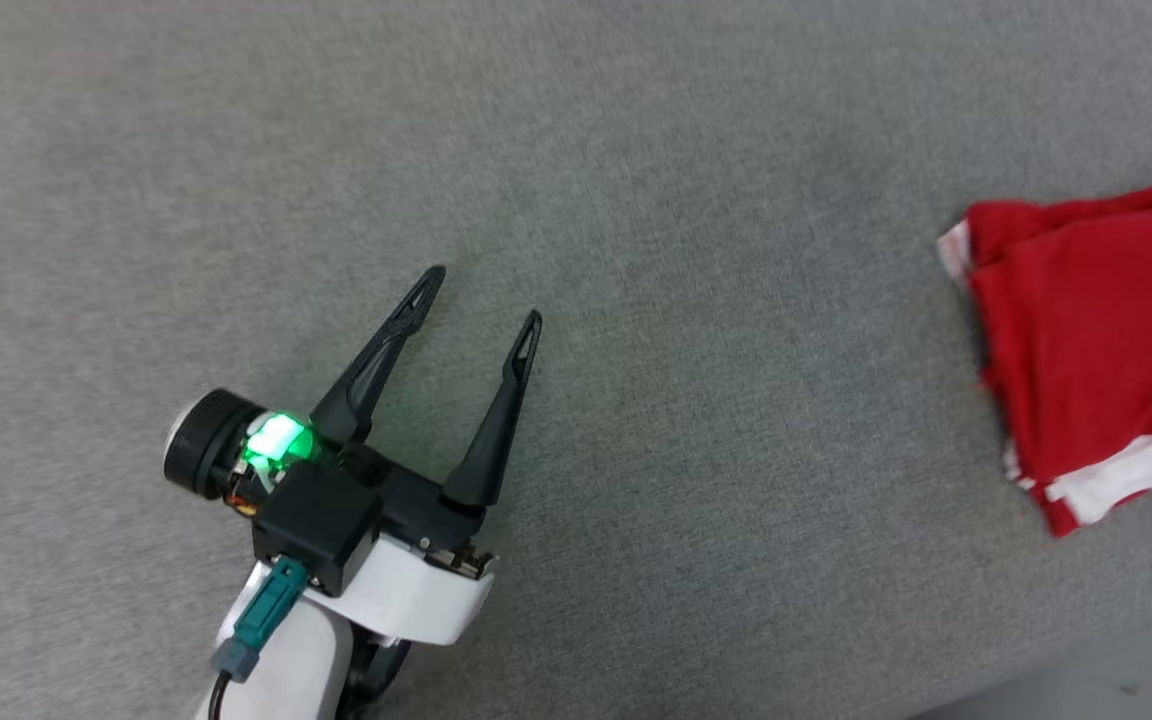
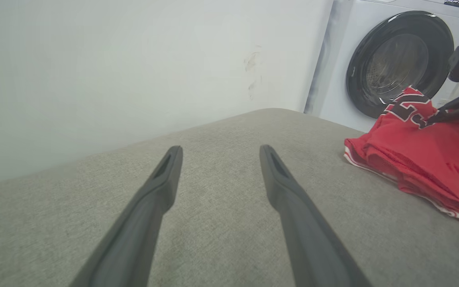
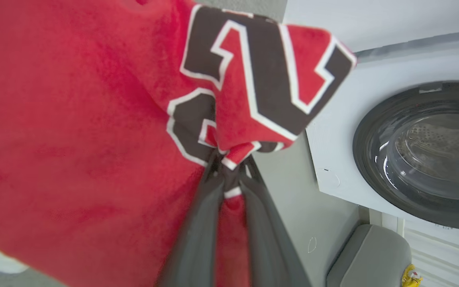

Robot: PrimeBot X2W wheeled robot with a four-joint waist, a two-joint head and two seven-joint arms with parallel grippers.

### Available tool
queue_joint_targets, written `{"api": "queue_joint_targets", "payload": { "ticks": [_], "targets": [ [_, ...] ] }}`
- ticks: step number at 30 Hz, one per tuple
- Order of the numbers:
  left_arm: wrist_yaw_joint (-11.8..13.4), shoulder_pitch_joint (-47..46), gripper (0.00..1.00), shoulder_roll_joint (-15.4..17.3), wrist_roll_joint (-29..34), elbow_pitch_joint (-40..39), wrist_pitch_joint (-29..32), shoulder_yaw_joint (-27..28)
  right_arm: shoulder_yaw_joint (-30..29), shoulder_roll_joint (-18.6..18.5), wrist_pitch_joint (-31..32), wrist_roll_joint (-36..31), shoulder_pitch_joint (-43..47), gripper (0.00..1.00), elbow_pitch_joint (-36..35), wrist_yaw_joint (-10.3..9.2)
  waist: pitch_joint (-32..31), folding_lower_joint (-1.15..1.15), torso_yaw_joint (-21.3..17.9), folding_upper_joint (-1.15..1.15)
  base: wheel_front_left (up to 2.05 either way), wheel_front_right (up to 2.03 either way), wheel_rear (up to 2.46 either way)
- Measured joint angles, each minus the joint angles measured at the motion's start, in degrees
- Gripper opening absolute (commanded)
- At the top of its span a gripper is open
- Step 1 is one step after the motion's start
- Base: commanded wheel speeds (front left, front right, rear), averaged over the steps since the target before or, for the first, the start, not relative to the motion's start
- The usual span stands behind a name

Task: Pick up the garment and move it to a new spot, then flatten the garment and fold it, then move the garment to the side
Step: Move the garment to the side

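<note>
In the head view the garment [image 1: 1096, 340] lies folded at three o'clock on the grey cushion [image 1: 636, 150]. It is well apart from the left gripper [image 1: 483, 295] at seven o'clock, whose fingers are spread and empty. The right wrist view adds the right gripper [image 3: 231, 169], clenched on a fold bearing black, white-outlined numbers. The left wrist view shows that pinched corner raised above the pile, with a washing machine [image 2: 397, 59] behind at two o'clock beside a pale wall [image 2: 134, 59].

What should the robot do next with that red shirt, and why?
Probably drag the jersey aside with the right gripper: it is shut on the numbered fold, the jersey already looks folded, and the left gripper is open, well apart from it.
</note>
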Motion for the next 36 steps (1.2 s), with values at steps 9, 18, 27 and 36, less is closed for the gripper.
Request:
{"api": "queue_joint_targets", "payload": {
  "ticks": [9,18,27,36],
  "targets": [
    [0.0,-3.7,1.0,2.6,0.2,-1.2,0.0,-2.7,-8.3,2.7,-11.0,-1.6,-4.1,0.0,16.1,0.0,6.9,0.0,-1.2,0.0,0.0,0.0,0.0],
    [0.0,-3.9,1.0,3.2,-0.4,-1.0,0.0,-2.9,-12.6,5.6,-15.7,-4.4,-7.7,0.43,25.6,0.0,7.7,0.0,0.4,0.0,0.0,0.0,0.0],
    [0.0,-1.9,1.0,-0.6,-3.0,0.2,0.0,0.3,-14.9,7.2,-15.8,-6.2,-8.9,1.0,26.2,0.0,2.8,-0.01,1.4,0.0,0.0,0.0,0.0],
    [0.0,3.9,1.0,-3.5,-4.5,0.9,0.0,8.4,-19.2,15.0,-18.3,-4.9,-5.9,1.0,14.7,-0.01,-7.5,-0.01,3.1,0.0,0.0,0.0,0.0]
  ]
}}
